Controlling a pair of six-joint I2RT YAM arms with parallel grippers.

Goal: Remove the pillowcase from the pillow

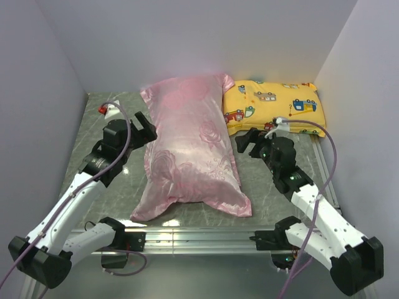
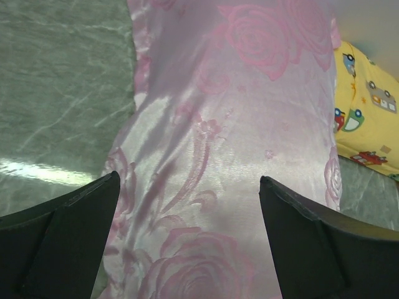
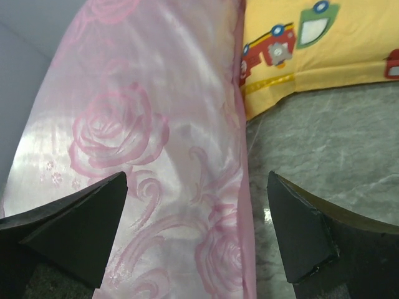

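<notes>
Item: pillowcase [image 1: 190,149], pink satin, pillow hidden inside. Left tool [image 1: 146,128], right tool [image 1: 249,144]: flanking the pillowcase, wide open, empty. Advice: pinch loose flange fabric only.

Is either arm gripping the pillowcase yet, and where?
Nothing is held. The left gripper and right gripper are both open, one at each long side of the pillowcase, closed on no fabric.
</notes>
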